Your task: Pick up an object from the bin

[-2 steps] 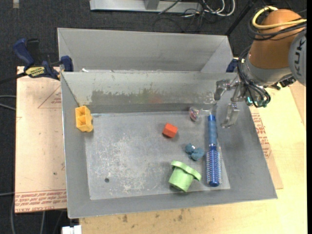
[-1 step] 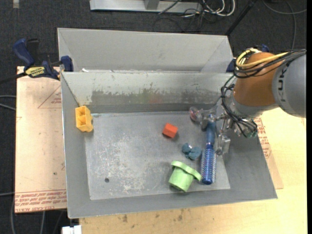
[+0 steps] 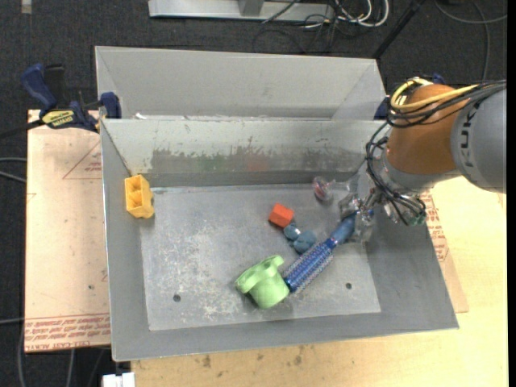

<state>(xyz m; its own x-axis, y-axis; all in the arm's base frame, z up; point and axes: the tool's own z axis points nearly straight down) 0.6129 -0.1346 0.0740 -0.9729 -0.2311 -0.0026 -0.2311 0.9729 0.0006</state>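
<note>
Dark capital letters stand sideways on the grey arm point(image 3: 486, 139) near the right edge, reading roughly "KUK"; whether more letters follow cannot be told

**Item under inspection: blue ribbed stick point(image 3: 317, 258), right of centre on the bin point(image 3: 210, 240) floor.**
Long, narrow and blue. It lies flat on a slant, with its upper end toward the bin's right wall and its lower end down-left, touching a light green flanged piece point(image 3: 262, 283). The lower half is darker and closely ribbed. The upper part is paler and smoother. Whether the upper tip is lifted off the floor cannot be determined.
</note>
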